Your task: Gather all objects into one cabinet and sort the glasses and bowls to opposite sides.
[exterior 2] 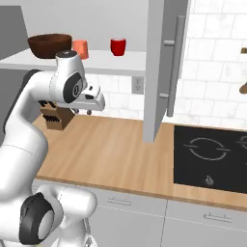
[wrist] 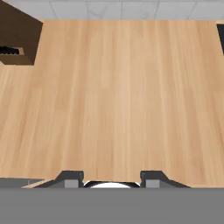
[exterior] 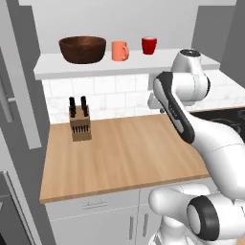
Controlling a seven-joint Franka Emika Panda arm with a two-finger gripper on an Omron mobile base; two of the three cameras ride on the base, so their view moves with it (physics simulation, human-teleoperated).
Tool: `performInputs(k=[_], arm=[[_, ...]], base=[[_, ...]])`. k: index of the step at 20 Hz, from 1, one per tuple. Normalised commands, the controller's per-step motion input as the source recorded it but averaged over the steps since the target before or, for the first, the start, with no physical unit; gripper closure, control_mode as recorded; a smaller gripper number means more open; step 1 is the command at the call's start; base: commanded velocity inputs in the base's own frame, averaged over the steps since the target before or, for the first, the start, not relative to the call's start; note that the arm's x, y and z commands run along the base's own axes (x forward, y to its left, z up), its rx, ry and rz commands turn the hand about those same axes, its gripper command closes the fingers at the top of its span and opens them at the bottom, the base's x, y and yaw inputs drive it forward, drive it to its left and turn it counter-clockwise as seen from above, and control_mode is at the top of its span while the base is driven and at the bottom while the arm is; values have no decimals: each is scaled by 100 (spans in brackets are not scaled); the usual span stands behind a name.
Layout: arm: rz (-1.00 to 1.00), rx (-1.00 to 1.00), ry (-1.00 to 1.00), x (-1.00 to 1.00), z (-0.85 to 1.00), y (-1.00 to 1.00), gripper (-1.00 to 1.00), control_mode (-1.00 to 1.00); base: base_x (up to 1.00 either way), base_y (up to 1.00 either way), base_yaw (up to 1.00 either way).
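Three task items stand in a row on the shelf (exterior: 52, 67) of the open cabinet: the bowl (exterior: 82, 49), the mug (exterior: 119, 50) just beside the bowl, and one red cup (exterior: 149, 45) a little further from the bowl on the same side. The right base view shows the same order: bowl (exterior 2: 49, 45), mug (exterior 2: 80, 48), red cup (exterior 2: 117, 47). A second red cup cannot be located.

The gripper (wrist: 111, 178) hangs above the table (exterior: 124, 153), pointing straight down at bare wood. The hand view shows the two fingertips (wrist: 70, 178) apart with nothing between them; the jaws stand partly open and hold nothing. The knife block (exterior: 80, 120) stands on the table below the bowl, toward one side of the hand view (wrist: 17, 37).

Governing relation: every shelf item lies above the gripper and further back toward the wall, not below the jaws. The bowl sits at the far end of the row from the arm; the red cup is the nearest item to the wrist.

Judgement: the hand must rise to shelf height and turn from a downward to a forward approach before any grasp. The mug stands close to the bowl, so the glasses still need moving to the opposite end of the shelf from the bowl. The open door (exterior 2: 161, 67) stands near the red cup's end and may limit the swing.
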Motion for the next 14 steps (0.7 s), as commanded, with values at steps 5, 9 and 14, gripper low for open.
performInputs(k=[5,9,14], arm=[[0,0,0,0,0,0,-100,100],[0,0,0,0,0,0,-100,100],[0,0,0,0,0,0,-100,100]], base=[[-14,0,0],[-79,-5,0],[-100,-14,0]])
